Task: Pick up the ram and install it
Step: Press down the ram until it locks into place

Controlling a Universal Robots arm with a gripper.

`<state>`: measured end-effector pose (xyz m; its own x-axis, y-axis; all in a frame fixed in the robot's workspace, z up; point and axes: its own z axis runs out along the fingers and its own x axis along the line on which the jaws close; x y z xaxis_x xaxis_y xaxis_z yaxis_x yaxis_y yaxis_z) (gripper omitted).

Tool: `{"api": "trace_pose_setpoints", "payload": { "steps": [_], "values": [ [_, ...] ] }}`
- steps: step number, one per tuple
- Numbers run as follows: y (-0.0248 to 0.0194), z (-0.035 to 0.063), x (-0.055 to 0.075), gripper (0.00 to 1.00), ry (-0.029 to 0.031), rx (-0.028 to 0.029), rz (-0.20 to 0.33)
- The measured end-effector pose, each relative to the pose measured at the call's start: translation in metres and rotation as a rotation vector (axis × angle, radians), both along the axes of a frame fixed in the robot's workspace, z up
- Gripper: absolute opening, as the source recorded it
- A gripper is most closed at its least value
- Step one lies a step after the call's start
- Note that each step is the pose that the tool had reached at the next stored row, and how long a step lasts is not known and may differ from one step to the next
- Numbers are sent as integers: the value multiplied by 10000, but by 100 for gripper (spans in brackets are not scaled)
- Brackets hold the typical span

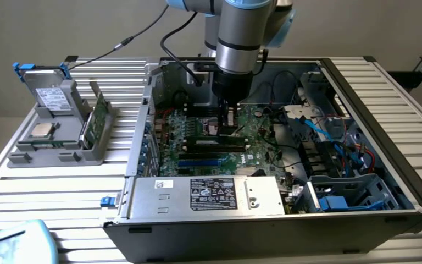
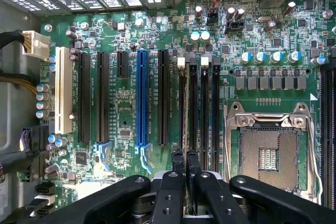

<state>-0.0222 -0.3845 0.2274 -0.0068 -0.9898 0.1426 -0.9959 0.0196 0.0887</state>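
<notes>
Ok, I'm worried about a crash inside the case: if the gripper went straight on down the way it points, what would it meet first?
Most likely the black memory slots on the motherboard, directly under the gripper and beside the empty socket. How much gap remains is unclear.

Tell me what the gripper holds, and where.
Cannot be told. The gripper hangs over the black memory slots; one ram stands in the grey tray.

silver-grey tubular arm (image 1: 239, 27) with pale blue joint caps, black cable (image 1: 174, 33) looped alongside, black wrist section; glossy black gripper (image 2: 185, 174) with round screw holes on its fingers (image 2: 169, 198).
</notes>
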Motion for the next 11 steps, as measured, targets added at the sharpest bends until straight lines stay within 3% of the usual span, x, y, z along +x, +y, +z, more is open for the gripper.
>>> {"api": "trace_pose_setpoints", "payload": {
  "steps": [11],
  "values": [
    [-26, -1, 0, 14, -1, 1, -1]
  ]
}}
